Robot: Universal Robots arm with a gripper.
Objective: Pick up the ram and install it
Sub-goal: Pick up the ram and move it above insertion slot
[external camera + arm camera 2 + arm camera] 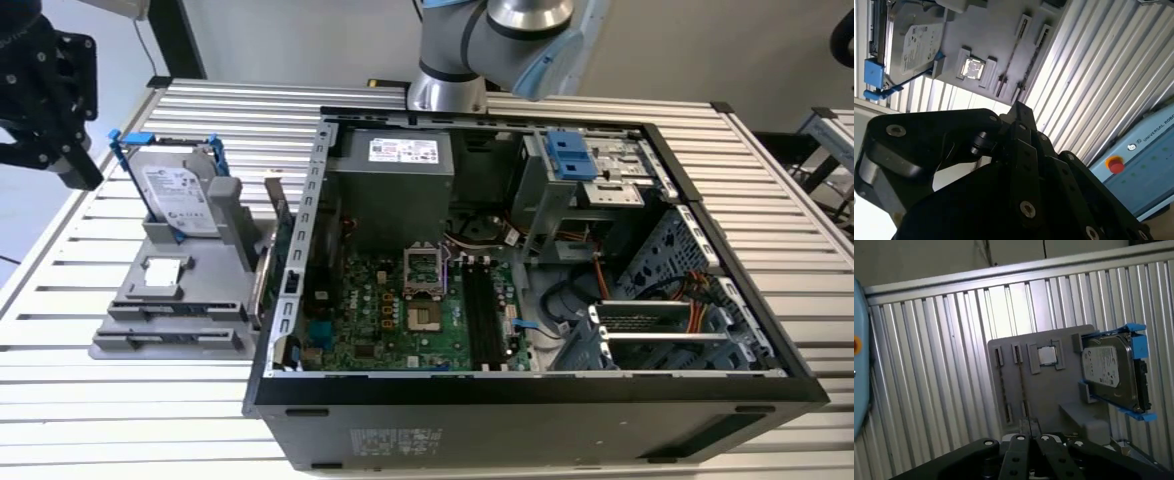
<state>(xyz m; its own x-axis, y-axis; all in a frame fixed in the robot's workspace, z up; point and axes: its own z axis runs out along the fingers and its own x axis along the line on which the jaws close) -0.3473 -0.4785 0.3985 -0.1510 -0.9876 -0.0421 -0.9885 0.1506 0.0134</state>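
The slatted metal table point(134, 430) carries everything here, and the open computer case point(534, 410) lies on it, well apart from the fingers, with the green motherboard point(387, 330) flat on its floor. The arm point(467, 50) stands behind the case. Off toward the exterior view's left, the gripper point(1029, 426) hangs above the grey tray point(174, 300), clear of it and touching nothing. In both wrist views the black fingers point(1024, 130) are pressed together at the tips. Beyond those tips sits the tray, and on its far side from the fingers the silver hard drive point(1109, 372) stands in its blue frame. Nearer in, a small square chip point(1046, 355) sits in its own pocket of the tray. And the ram point(1021, 385)? It is hard to make out: the likeliest sight of it is a thin dark strip on edge in the long slot beside that chip, running straight away from the fingertips and close to them. Whether it is the stick itself or only the bare slot cannot be told.
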